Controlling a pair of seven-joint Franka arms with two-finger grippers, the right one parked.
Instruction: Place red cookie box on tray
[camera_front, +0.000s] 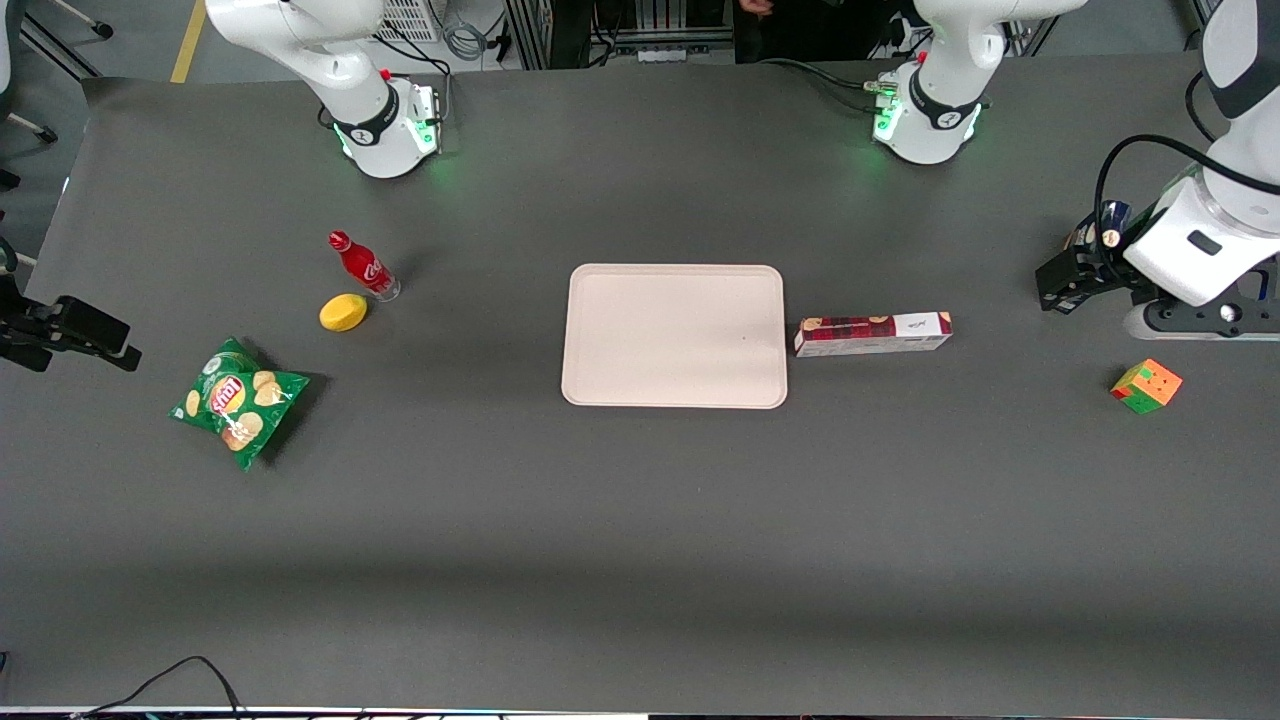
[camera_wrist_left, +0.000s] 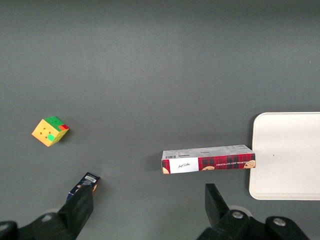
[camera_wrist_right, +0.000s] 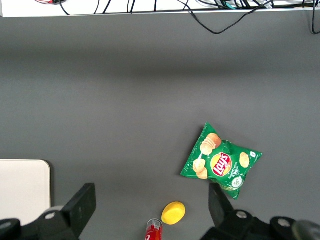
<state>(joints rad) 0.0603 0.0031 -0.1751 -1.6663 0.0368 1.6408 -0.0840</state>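
Note:
The red cookie box (camera_front: 872, 334) lies flat on the table, its end almost touching the short edge of the pale beige tray (camera_front: 675, 335), which holds nothing. In the left wrist view the red cookie box (camera_wrist_left: 208, 159) shows its white end section, with the tray (camera_wrist_left: 287, 155) beside it. My left gripper (camera_front: 1067, 283) hangs open and empty toward the working arm's end of the table, well apart from the box. Its dark fingers (camera_wrist_left: 216, 202) stand wide apart around the gripper (camera_wrist_left: 150, 195) midpoint.
A dark blue snack box (camera_wrist_left: 84, 183) lies under the gripper. A coloured cube (camera_front: 1146, 386) sits nearer the front camera. Toward the parked arm's end lie a green chips bag (camera_front: 238, 400), a lemon (camera_front: 343, 312) and a red cola bottle (camera_front: 364, 266).

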